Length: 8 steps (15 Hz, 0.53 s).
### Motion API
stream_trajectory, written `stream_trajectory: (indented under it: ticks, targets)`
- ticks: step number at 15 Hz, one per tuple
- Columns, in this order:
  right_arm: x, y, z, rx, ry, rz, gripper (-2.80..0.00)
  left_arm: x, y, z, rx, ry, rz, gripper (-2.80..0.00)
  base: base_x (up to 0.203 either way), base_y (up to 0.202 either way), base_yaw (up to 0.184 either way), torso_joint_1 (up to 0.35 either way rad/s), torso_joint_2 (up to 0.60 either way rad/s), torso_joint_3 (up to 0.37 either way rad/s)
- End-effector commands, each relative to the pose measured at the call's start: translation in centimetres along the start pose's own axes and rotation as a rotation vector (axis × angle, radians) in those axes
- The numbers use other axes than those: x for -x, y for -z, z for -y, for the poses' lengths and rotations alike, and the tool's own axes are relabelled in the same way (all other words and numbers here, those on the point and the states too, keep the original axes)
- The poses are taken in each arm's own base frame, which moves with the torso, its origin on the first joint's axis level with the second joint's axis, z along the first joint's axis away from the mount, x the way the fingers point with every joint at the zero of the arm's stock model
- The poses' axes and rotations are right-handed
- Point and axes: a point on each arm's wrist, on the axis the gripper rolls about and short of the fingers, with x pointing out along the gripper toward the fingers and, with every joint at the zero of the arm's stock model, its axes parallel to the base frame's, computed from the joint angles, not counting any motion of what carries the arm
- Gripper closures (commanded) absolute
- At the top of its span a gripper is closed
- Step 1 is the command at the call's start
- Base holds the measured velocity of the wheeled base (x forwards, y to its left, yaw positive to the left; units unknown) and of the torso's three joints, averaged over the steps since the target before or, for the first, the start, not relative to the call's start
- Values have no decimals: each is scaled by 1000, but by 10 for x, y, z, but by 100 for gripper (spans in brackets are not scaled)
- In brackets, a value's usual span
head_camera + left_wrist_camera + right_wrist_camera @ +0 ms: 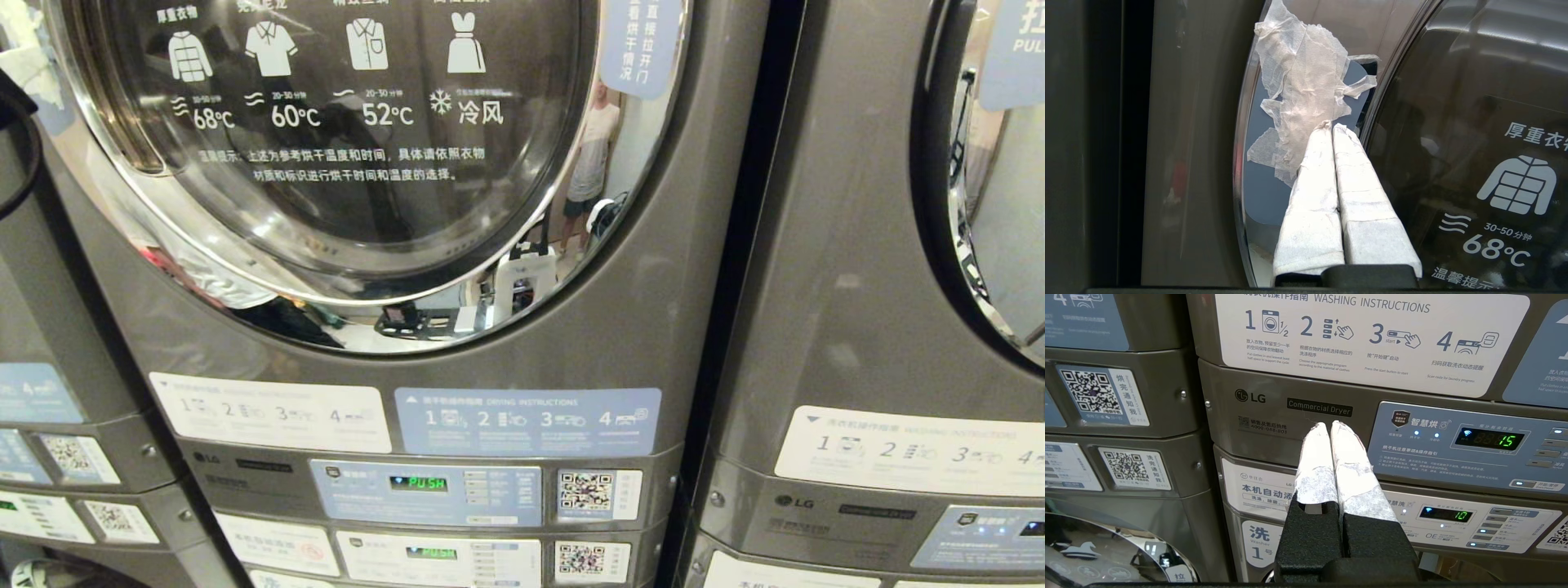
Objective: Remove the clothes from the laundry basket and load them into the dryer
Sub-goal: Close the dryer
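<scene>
Left wrist view shows the left gripper (1331, 126), its taped fingers pressed together and holding nothing, tips at the taped patch (1306, 85) on the chrome edge of the dryer door (1453, 122). That round, dark-glass door is closed. The right gripper (1331, 425), also closed and empty, faces the neighbouring machine's control panel (1453, 445). No clothes or basket in view.

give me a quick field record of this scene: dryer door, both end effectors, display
dryer door: closed, round glass with chrome rim
left end effector: shut, empty, at the door's edge by crumpled tape
right end effector: shut, empty, facing the neighbouring machine's panel
display: reads PUSH
clothes, basket: not in view
</scene>
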Motion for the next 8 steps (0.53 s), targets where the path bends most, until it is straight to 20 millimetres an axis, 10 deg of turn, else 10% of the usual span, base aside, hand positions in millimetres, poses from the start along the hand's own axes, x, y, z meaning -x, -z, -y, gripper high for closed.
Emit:
stream_trajectory:
  ticks: [1,8]
  targets:
    - [0,0,0,0,0,0,0,-6,9,-4,8,-11,-25,0,0,0,0,0,0,0]
    - [0,0,0,0,-1,2,0,80,-69,34,-69,39,201,0,0,0,0,1,6,1]
